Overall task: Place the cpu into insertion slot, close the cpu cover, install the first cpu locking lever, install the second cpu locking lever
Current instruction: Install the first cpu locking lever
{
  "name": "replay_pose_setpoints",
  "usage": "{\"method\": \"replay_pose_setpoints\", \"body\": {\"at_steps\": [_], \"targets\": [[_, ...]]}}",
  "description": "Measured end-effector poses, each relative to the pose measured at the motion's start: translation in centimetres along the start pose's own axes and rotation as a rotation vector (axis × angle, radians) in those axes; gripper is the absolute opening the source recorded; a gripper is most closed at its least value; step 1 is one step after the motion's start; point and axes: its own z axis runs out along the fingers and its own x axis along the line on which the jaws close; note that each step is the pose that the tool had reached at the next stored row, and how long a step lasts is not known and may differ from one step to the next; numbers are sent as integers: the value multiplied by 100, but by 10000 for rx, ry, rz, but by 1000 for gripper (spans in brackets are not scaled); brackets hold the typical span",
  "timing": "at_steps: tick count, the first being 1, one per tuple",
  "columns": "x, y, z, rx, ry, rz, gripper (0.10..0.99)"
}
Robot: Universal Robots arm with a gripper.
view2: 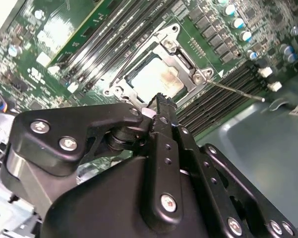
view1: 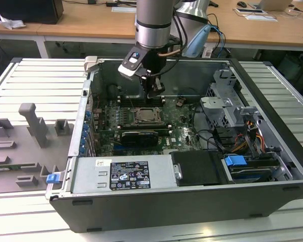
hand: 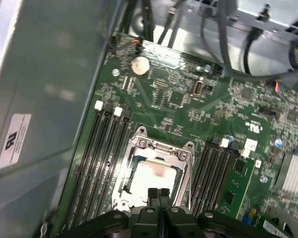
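In the exterior view my gripper, pressed together probably for pushing, hovers at twelve o'clock of the seated cpu.

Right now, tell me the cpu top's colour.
Pale silver-grey; the cpu shows best in the first wrist view.

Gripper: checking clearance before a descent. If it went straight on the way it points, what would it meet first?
Most likely the cpu or the cover around it: in the first wrist view the shut gripper points at their shared edge. Depth is unclear, so I cannot say which.
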Motion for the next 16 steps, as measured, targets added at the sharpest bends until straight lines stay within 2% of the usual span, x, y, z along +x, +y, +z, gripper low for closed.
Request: {"method": "replay_pose_setpoints", "body": {"at_steps": [4,8,16], "targets": [[0,0,0,-17,1,-747,106],[0,0,2,-28,1,-1171,106],[1,0,10,-68,3,-2853,106]]}}
